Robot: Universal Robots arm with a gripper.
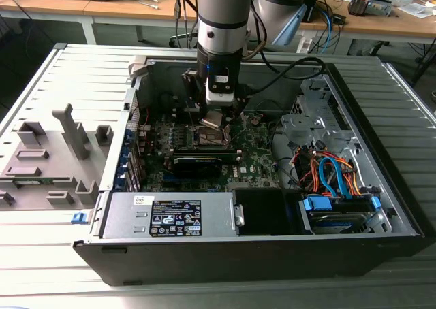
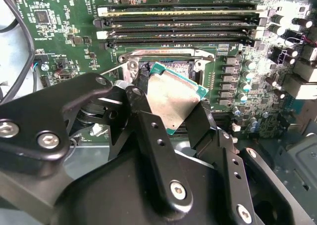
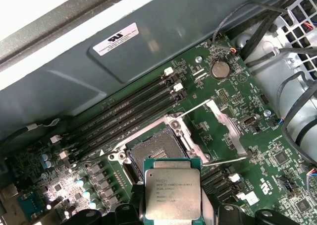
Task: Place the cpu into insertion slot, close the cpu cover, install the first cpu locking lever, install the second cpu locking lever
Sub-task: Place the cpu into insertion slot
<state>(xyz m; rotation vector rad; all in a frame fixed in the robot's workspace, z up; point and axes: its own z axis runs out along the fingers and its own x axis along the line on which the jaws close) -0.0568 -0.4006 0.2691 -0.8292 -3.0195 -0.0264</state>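
grip: my gripper [image 2: 169, 105] pinches the cpu [image 3: 172, 194] by two edges | aim: insertion slot [image 3: 156, 149] lies bare just beyond the cpu's front edge; not touching | cpu cover [image 3: 224, 127] open alongside

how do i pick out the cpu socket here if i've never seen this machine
Look inside the open computer case at the green motherboard. Beside the long black memory slots sits the socket, close to the silver chip that the gripper holds. It is the one small square with a dark centre and silvery metal rim; its neighbours are long and narrow.
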